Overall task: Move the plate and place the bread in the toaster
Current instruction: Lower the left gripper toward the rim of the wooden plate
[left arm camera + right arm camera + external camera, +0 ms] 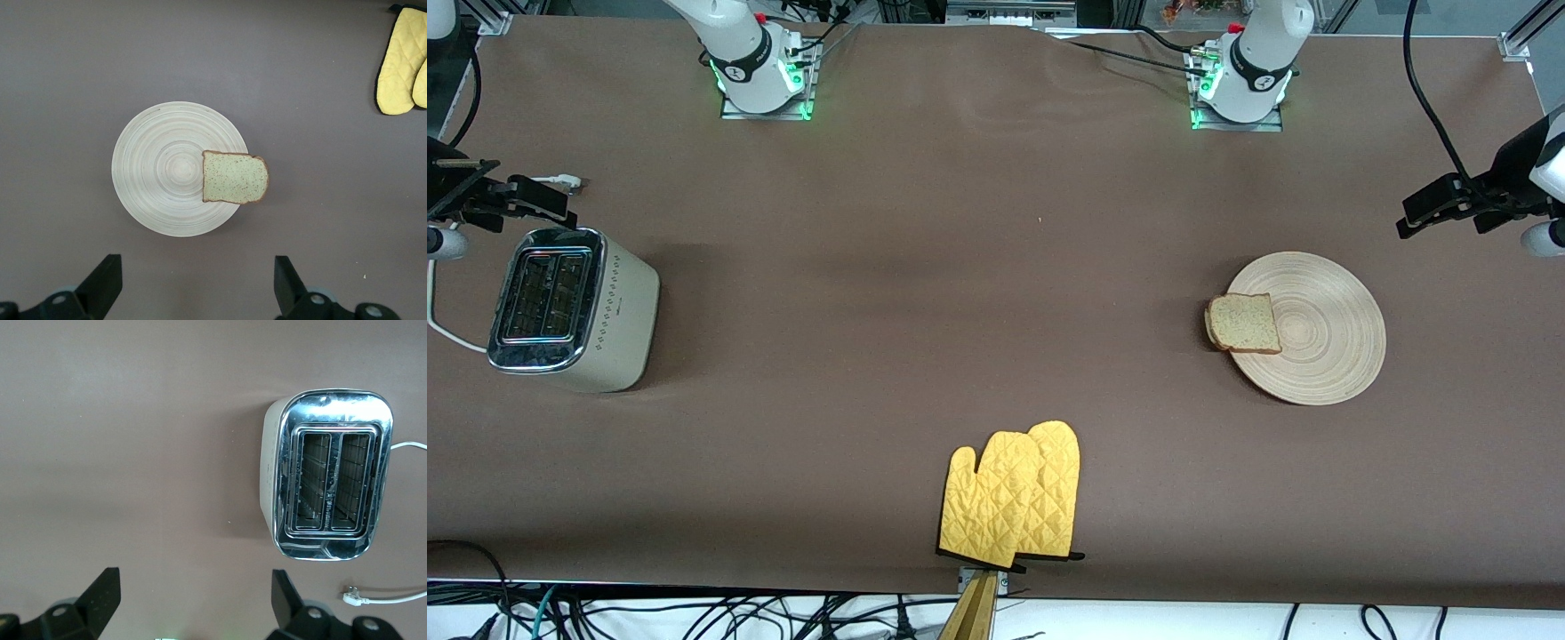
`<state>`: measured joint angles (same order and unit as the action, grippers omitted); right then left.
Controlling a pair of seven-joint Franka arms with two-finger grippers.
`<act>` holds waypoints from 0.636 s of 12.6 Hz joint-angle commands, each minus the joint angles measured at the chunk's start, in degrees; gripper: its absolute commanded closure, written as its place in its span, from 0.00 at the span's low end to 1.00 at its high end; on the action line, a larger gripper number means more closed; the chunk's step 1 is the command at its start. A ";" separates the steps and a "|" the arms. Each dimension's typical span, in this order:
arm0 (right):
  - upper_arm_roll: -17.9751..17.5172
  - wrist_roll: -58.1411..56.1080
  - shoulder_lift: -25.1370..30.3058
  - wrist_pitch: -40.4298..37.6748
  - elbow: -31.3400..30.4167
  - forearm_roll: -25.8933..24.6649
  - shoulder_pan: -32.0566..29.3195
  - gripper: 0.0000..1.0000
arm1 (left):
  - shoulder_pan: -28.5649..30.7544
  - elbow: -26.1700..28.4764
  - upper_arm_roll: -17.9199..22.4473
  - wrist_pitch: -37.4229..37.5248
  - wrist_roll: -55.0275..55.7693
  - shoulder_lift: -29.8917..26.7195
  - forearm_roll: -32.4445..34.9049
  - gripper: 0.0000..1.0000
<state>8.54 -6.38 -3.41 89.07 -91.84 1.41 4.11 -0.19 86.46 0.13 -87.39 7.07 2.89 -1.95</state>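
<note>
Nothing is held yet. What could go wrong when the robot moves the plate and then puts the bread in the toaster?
1. The bread hangs over the plate's rim, so it might slide off when the plate moves.
2. The toaster stands at the right arm's end of the table, away from the plate, so the carry is long.
3. Its slots look narrow; a tilted slice could catch on the chrome top.

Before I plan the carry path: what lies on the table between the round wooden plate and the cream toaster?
Only bare brown tablecloth between the round wooden plate and the cream toaster, the front view shows; the yellow oven mitts lie nearer the camera.
</note>
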 commanded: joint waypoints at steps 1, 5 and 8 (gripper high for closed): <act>-0.19 -0.13 -0.28 -1.00 1.05 0.09 -0.42 0.00 | -0.07 -1.30 -0.40 0.12 0.57 0.54 1.68 0.00; -0.19 -0.39 -0.28 -1.00 1.05 0.09 -0.42 0.00 | -0.16 -1.56 -0.40 -0.06 0.57 1.06 1.77 0.00; -0.19 -0.39 -0.28 -1.00 1.05 0.08 -0.42 0.00 | -0.60 -1.56 -0.49 -0.41 0.57 1.15 1.51 0.00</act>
<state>8.53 -6.41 -3.41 89.05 -91.84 1.41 4.11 -0.28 86.46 0.03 -87.62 7.19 3.12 -1.95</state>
